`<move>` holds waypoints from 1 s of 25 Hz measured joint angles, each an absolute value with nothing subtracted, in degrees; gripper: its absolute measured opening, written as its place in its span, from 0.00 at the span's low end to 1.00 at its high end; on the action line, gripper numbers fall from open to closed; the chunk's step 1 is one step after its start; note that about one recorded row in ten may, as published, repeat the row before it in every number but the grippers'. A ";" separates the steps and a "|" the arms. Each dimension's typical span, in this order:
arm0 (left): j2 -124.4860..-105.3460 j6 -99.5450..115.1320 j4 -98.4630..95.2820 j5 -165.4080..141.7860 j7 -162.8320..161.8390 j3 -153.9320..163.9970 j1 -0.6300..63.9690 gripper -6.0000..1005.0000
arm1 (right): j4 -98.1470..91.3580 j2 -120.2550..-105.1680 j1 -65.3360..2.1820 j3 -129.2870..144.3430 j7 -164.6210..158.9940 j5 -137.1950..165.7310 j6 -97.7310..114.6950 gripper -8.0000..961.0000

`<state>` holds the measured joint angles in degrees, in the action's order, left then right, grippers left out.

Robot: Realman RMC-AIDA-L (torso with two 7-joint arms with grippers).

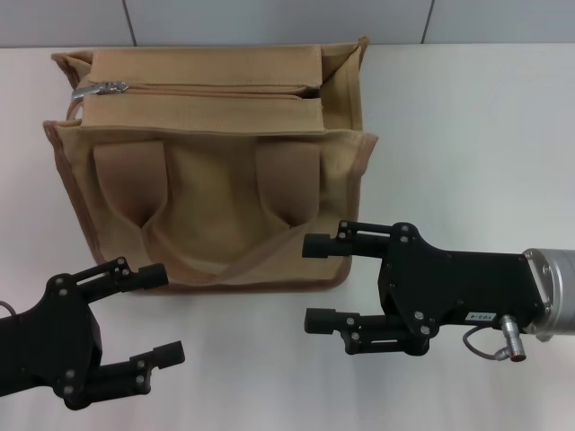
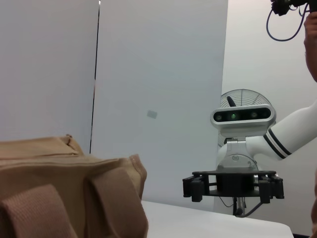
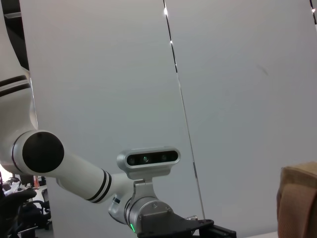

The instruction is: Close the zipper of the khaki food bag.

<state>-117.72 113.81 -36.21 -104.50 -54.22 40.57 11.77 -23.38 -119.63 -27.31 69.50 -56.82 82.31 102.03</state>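
Note:
The khaki food bag (image 1: pixel 211 206) stands on the white table, its two strap handles hanging down the near face. The zipper (image 1: pixel 216 90) runs along the top panel, and its silver pull tab (image 1: pixel 99 88) sits at the left end. My left gripper (image 1: pixel 162 314) is open and empty, low in front of the bag's left corner. My right gripper (image 1: pixel 314 283) is open and empty at the bag's near right bottom corner, its upper finger over the edge. The bag also shows in the left wrist view (image 2: pixel 64 193), with my right gripper (image 2: pixel 233 186) beyond it. A bag corner shows in the right wrist view (image 3: pixel 299 198).
The white table (image 1: pixel 467 135) stretches to the right of the bag. A white panel wall (image 1: pixel 269 20) stands right behind the bag. In the left wrist view a fan (image 2: pixel 242 99) stands in the background.

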 joint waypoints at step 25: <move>-118.42 112.09 -31.23 -102.48 -49.61 22.32 12.02 0.78 | -20.85 -119.62 -27.73 69.15 -56.14 82.26 101.24 0.76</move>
